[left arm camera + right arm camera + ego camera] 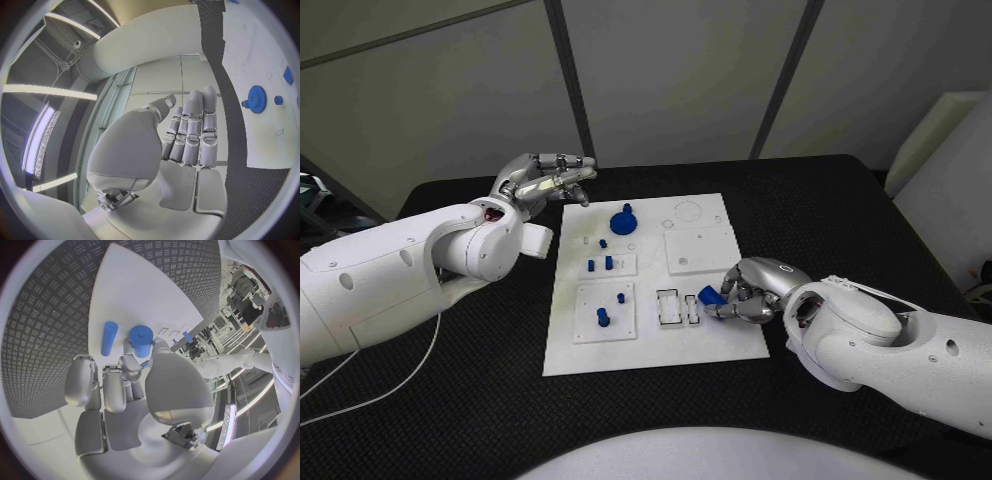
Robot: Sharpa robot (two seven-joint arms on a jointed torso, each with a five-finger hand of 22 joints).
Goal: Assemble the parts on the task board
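The white task board (646,345) lies in the middle of the black table. A blue gear (625,220) stands at its far part, and small blue pegs (600,265) stand in the left plates. My right hand (750,290) hovers over the board's right near edge and pinches a short blue cylinder (141,340) between thumb and fingers. A second, slimmer blue cylinder (109,338) lies on the board (134,285) just beside it. My left hand (548,180) hovers over the board's far left corner, fingers (190,130) straight, holding nothing; the gear (255,98) lies beyond its fingertips.
Two narrow rectangular slots (679,307) sit just left of my right hand. A square raised plate (700,250) occupies the board's right middle. A thin white cable (390,385) runs over the table on the left. A white object (942,140) stands past the table's far right corner.
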